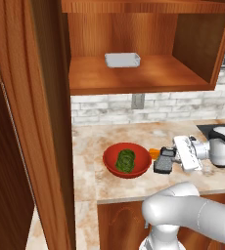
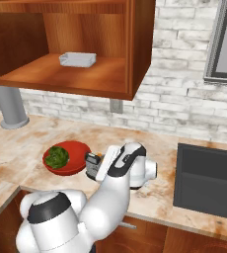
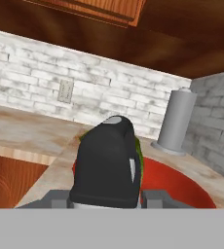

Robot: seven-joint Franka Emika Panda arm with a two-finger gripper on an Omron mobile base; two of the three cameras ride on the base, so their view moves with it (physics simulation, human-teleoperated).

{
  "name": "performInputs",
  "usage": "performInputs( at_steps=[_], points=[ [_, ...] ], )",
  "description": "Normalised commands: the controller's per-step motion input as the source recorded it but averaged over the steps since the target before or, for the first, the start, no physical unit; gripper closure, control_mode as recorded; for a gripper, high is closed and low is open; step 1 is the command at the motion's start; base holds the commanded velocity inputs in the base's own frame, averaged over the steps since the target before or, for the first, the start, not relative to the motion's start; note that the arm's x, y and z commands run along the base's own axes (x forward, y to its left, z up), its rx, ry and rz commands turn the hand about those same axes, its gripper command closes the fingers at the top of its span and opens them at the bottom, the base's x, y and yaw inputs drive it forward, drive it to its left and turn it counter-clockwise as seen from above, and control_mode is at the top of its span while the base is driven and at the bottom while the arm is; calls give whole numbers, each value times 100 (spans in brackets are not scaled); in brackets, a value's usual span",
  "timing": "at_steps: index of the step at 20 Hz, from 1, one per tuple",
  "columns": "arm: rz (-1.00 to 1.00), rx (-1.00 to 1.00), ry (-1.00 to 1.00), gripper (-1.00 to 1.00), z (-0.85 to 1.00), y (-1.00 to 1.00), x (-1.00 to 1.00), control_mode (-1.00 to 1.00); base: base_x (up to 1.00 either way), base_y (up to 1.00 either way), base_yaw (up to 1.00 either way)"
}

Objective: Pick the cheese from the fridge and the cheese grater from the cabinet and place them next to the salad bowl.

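Your gripper (image 1: pixel 169 160) sits low over the counter (image 1: pixel 124 188), lying roughly level and pointing toward the bowl (image 1: pixel 127 160). Its fingers are partly closed on the grater (image 1: pixel 163 163), which shows as a dark block between hand and bowl. In the hand view the grater (image 3: pixel 109 163) stands right at the camera, its black end blocking most of the scene, with the two finger bases at either side of it. You can make out its grey metal face in the left base view, and partly in the right base view. Whether its base touches the counter cannot be told.

The cheese (image 1: pixel 154 153) lies on the counter as a small orange sliver, just beside the bowl's rim and just behind the grater. Most of it is covered by the hand in the left base view, and in the right base view only a speck shows.

The bowl holds green salad (image 1: pixel 125 160) and sits on the counter near the front edge. In the hand view its red rim (image 3: pixel 182 187) is cut off by the grater.

Above, the cabinet (image 1: pixel 139 73) stands open, with a white tray (image 1: pixel 122 60) on its shelf. A wall outlet (image 1: pixel 137 101) sits below it. A grey cylinder (image 2: pixel 11 107) stands at the counter's corner, its top hidden behind the cabinet. A dark sink (image 2: pixel 208 182) is cut off at the right edge.
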Motion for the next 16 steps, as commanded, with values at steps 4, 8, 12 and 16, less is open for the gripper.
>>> performInputs(
  at_steps=[4,8,12,16],
  points=[
    [0,0,3,100,-12,5,26,-100,0,0,0],
    [0,0,1,100,-18,0,18,-100,0,0,0],
    [0,0,0,100,-31,0,1,-100,0,0,0],
    [0,0,0,100,-39,0,0,-100,0,0,0]
  ],
)
